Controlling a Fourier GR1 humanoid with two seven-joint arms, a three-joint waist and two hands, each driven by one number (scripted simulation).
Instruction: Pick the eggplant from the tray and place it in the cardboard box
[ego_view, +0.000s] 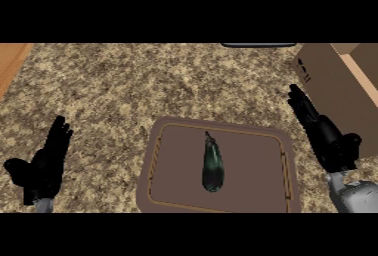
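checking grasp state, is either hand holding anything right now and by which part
Nothing is held. The left hand and right hand are both open, and the eggplant lies untouched on the tray.

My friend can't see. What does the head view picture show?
A dark eggplant lies lengthwise in the middle of a brown tray on a speckled counter. The robot's open left hand and right hand sit on either side, with a cardboard box at the upper right.

head view | steeply down onto counter (148, 85) — forearms enter from lower edge
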